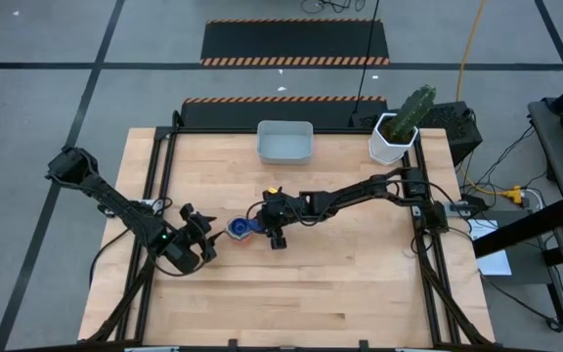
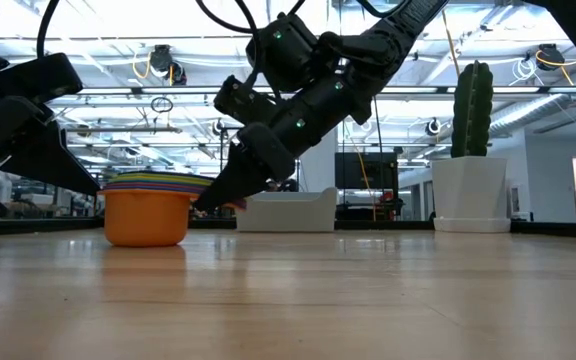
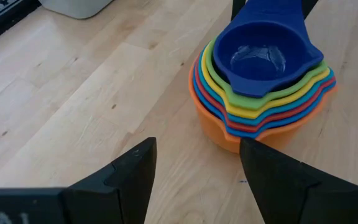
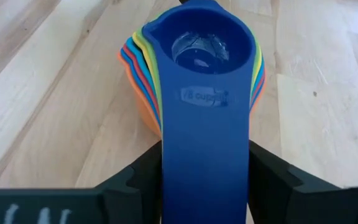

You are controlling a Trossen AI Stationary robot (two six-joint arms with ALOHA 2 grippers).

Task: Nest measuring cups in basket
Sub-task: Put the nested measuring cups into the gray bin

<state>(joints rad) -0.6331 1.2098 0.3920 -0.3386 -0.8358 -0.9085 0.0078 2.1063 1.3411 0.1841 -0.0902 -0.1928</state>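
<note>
right pincer [image 4: 205, 180] closing on stacked cups' [image 3: 263, 93] handles, to carry stack to basket [image 1: 284, 143] | left pincer [image 3: 194, 180] wide, idle beside stack

— Where's the stack from where you sit?

— I see the nested stack of plastic measuring cups [image 1: 239, 228] on the light wooden table [image 1: 340, 293], a little left of centre. The dark blue cup [image 4: 201, 43] sits on top, inside the others.

— And the arms?

— The right gripper [image 1: 262, 223] is just right of the stack, its fingers [image 4: 135, 180] either side of that top cup's handle [image 4: 205, 155]. The left gripper [image 1: 206, 238] is just left of the stack, apart from it.

— The bin?

— I have the shallow rectangular grey-blue plastic basket [image 1: 284, 142] at the far edge, well behind the stack. The white faceted pot with the green cactus [image 1: 396, 132] stands to its right.
</note>
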